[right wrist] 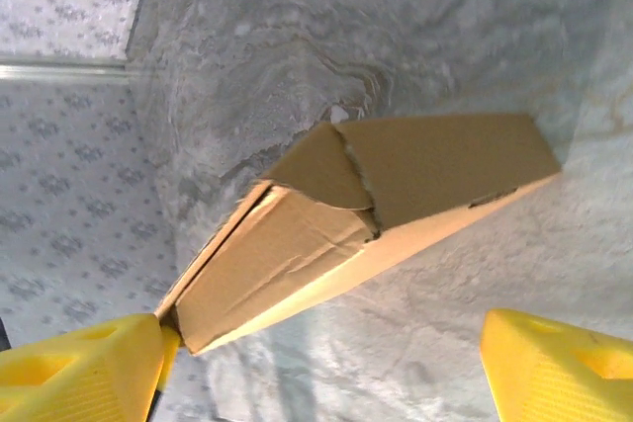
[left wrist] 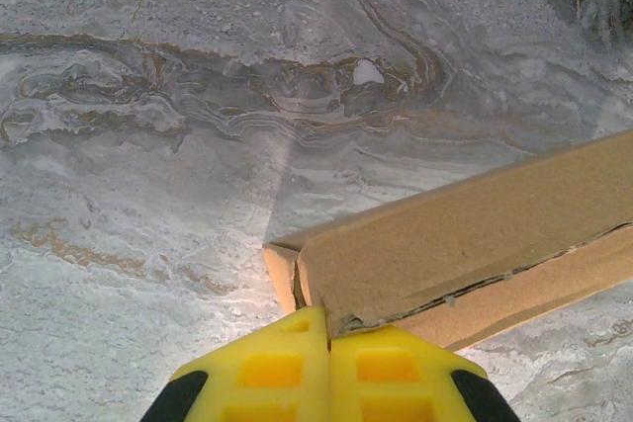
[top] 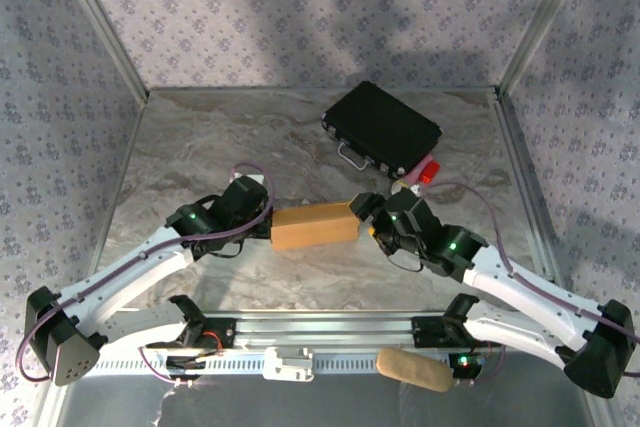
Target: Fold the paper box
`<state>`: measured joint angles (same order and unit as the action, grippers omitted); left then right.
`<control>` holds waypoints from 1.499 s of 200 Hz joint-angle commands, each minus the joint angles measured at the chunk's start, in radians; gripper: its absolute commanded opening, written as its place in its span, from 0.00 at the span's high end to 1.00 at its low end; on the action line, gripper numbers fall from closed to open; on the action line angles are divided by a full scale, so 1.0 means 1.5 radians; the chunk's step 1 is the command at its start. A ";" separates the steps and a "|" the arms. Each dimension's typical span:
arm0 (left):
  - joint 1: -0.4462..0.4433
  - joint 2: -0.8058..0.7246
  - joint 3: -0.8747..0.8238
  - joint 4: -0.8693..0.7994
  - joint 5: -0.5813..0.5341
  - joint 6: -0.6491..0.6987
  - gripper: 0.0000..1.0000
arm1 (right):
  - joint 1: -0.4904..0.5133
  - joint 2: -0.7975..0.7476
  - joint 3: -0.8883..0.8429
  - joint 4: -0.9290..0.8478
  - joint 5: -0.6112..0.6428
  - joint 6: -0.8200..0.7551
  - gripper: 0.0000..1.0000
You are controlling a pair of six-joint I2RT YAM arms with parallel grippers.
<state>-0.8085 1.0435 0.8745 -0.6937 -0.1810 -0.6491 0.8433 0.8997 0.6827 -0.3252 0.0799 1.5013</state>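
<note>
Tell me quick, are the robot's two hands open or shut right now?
Left gripper: shut, tips at one end of the paper box; pinching cardboard or not, cannot tell.
Right gripper: open, holding nothing, one finger beside the box.

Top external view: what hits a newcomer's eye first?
The tan paper box sits at the centre of the table, between the two grippers. The left gripper is pinched shut on one end, and the right gripper is open at the other. Behind it, to the right, lies a black case.
</note>
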 commanded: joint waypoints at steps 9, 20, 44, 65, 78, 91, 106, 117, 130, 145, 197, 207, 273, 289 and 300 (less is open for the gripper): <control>-0.010 0.024 -0.020 -0.081 0.025 -0.010 0.97 | -0.016 0.013 -0.018 0.095 -0.026 0.163 0.14; -0.012 0.024 -0.019 -0.082 0.025 -0.010 0.97 | -0.023 0.019 -0.021 0.102 -0.031 0.175 0.14; -0.012 0.023 -0.015 -0.085 0.024 -0.009 0.97 | -0.043 0.032 -0.036 0.127 -0.047 0.194 0.14; -0.011 0.023 -0.012 -0.085 0.024 -0.009 0.97 | -0.060 0.048 -0.047 0.143 -0.065 0.202 0.20; -0.012 0.024 -0.011 -0.086 0.024 -0.008 0.97 | -0.069 0.055 -0.059 0.154 -0.070 0.204 0.24; -0.013 0.025 -0.010 -0.085 0.024 -0.007 0.97 | -0.083 0.059 -0.069 0.168 -0.079 0.205 0.27; -0.013 0.026 -0.010 -0.086 0.024 -0.007 0.97 | -0.096 0.064 -0.076 0.177 -0.091 0.202 0.32; -0.012 0.025 -0.010 -0.086 0.024 -0.007 0.96 | -0.102 0.067 -0.078 0.178 -0.096 0.197 0.37; -0.014 0.023 -0.008 -0.086 0.023 -0.006 0.95 | -0.103 0.069 -0.079 0.174 -0.096 0.194 0.43; -0.015 0.019 -0.007 -0.087 0.024 -0.009 0.84 | -0.103 0.074 -0.083 0.177 -0.098 0.191 0.49; -0.016 -0.102 -0.008 -0.052 0.050 -0.056 0.53 | -0.105 0.079 -0.088 0.170 -0.096 0.181 0.54; -0.014 -0.139 -0.014 -0.040 0.043 -0.085 0.48 | -0.104 0.078 -0.088 0.167 -0.094 0.180 0.54; 0.030 -0.207 -0.116 0.143 0.081 -0.343 0.43 | -0.104 0.085 -0.082 0.154 -0.088 0.171 0.55; 0.040 -0.194 -0.137 0.196 0.091 -0.386 0.41 | -0.103 0.085 -0.083 0.151 -0.087 0.171 0.55; 0.046 -0.183 -0.142 0.211 0.091 -0.412 0.41 | -0.104 0.084 -0.084 0.150 -0.087 0.171 0.56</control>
<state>-0.7589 0.7441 0.6838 -0.5224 -0.0769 -1.1145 0.6884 1.0111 0.5732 -0.0334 -0.0605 1.7794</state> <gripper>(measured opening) 0.588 0.447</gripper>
